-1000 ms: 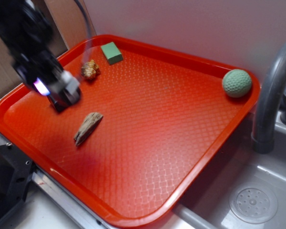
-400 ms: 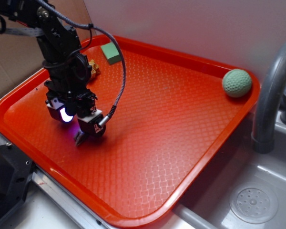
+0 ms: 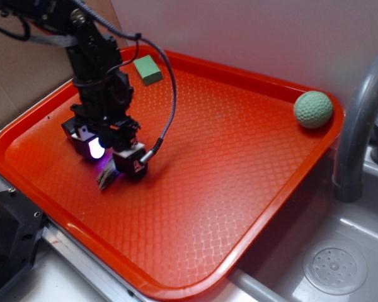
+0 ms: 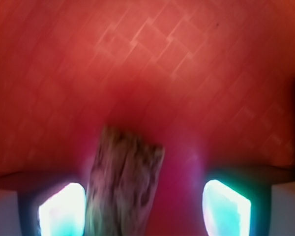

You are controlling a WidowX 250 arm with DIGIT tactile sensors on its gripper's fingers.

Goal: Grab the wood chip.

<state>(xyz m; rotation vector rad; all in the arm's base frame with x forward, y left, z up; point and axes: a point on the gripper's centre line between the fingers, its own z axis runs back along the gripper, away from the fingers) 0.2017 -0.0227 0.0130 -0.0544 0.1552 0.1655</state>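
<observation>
Two views are what I have to go on, and in both the gripper (image 3: 111,168) sits low over the near-left part of the red tray (image 3: 239,176). From the exterior camera I see the black arm (image 3: 101,75) reaching down from the upper left, a lit patch glowing on the gripper body, and a thin cable looping out to its right. The wood chip (image 3: 107,180) lies flat on the tray directly under the gripper; only its lower end pokes out below the fingers there. My wrist camera gives the better look: the wood chip (image 4: 124,187) runs up from the bottom edge between the two glowing fingertips (image 4: 64,211), its rough grey-brown grain blurred but readable. The left pad is right against the chip's edge, while a clear strip of red tray shows between the chip and the right pad, so I read the jaws as spread wider than the chip and not clamped on it. Farther back on the tray I can see a green block (image 3: 147,69) by the far rim, and a green dimpled ball (image 3: 313,109) rests in the far right corner, beside the grey faucet (image 3: 356,126) and the sink (image 3: 340,264)
</observation>
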